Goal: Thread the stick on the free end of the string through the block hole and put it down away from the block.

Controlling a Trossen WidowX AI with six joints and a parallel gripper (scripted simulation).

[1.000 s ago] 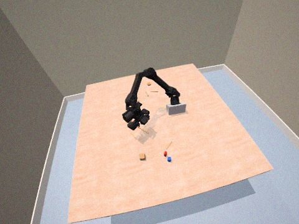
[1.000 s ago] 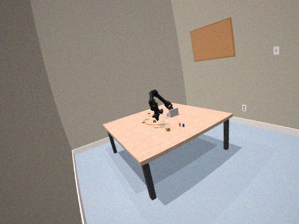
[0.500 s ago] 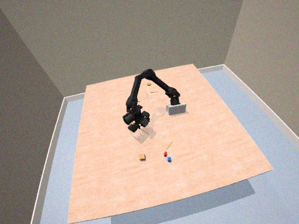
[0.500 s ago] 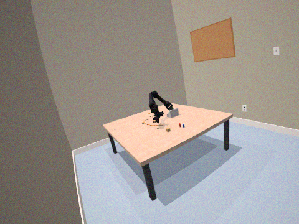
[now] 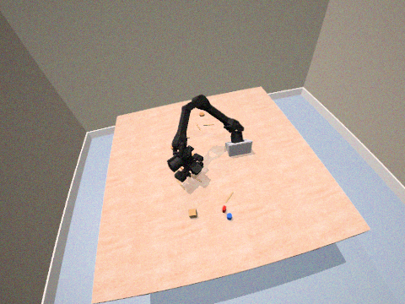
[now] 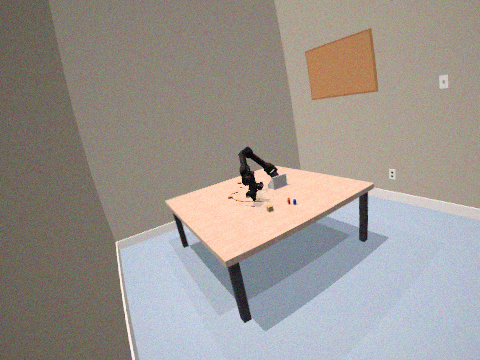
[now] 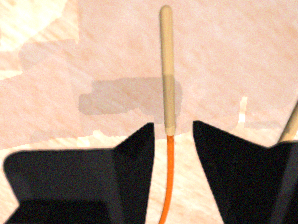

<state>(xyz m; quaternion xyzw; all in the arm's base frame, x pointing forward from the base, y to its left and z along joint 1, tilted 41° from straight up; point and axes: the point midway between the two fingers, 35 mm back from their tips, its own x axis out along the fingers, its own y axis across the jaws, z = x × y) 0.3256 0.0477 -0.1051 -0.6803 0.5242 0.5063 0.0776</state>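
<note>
The stick on the string point(image 7: 167, 65) point(image 5: 198, 179) lies on the table; in the wrist view it points away from me. The orange string point(image 7: 170, 155) point(image 6: 242, 201) joins its near end and runs back between my fingers. My gripper point(image 7: 173, 128) point(image 5: 190, 172) point(image 6: 255, 194) is partly open and holds nothing; its fingertips stand on either side of the stick's string end, with gaps on both sides. The button point(image 6: 230, 197) lies at the string's other end. A wooden block point(image 5: 192, 213) point(image 6: 269, 208) stands nearer the front; no hole can be made out in it.
A loose stick point(image 7: 291, 122) point(image 5: 181, 185) lies close to my right finger in the wrist view. Another stick point(image 5: 229, 197), a red piece point(image 5: 224, 209) and a blue piece point(image 5: 229, 216) lie at the front. A brown disc point(image 5: 202, 114) and two sticks lie behind the arm.
</note>
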